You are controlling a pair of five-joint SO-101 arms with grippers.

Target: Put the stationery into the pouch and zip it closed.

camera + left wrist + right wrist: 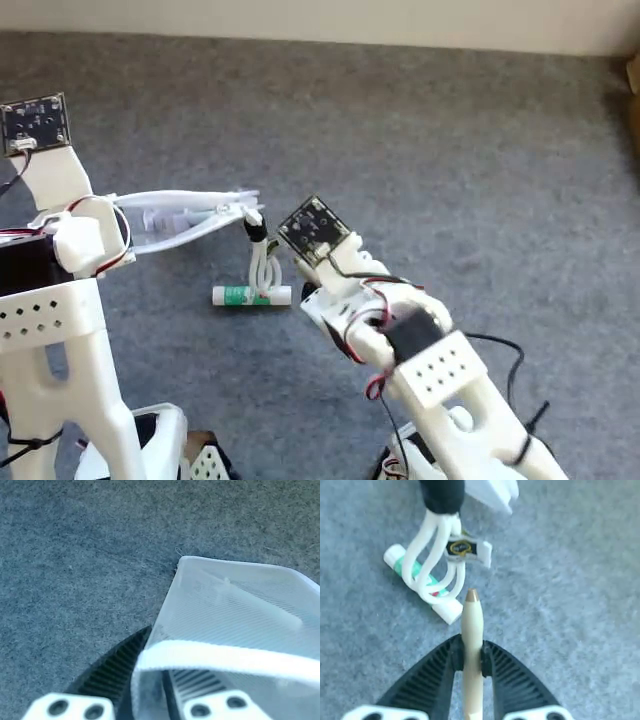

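At the left of the grey surface [480, 150], the left gripper [157, 650] is clamped on one end of the mesh pouch [190, 218]. It holds that end up off the surface, probably to anchor the pouch and turn its mouth rightward for loading. The right gripper [471, 652] is pinched on a cream pencil [471, 615]. The pencil's tip points toward the pouch's right end, so it looks lined up for insertion. A white tube with a green label [250, 295] lies just near of that end. A bundled white cable's loops [262, 265] lie over the tube, which is probably waiting its turn. The loops sit close to the pencil's line and could snag it.
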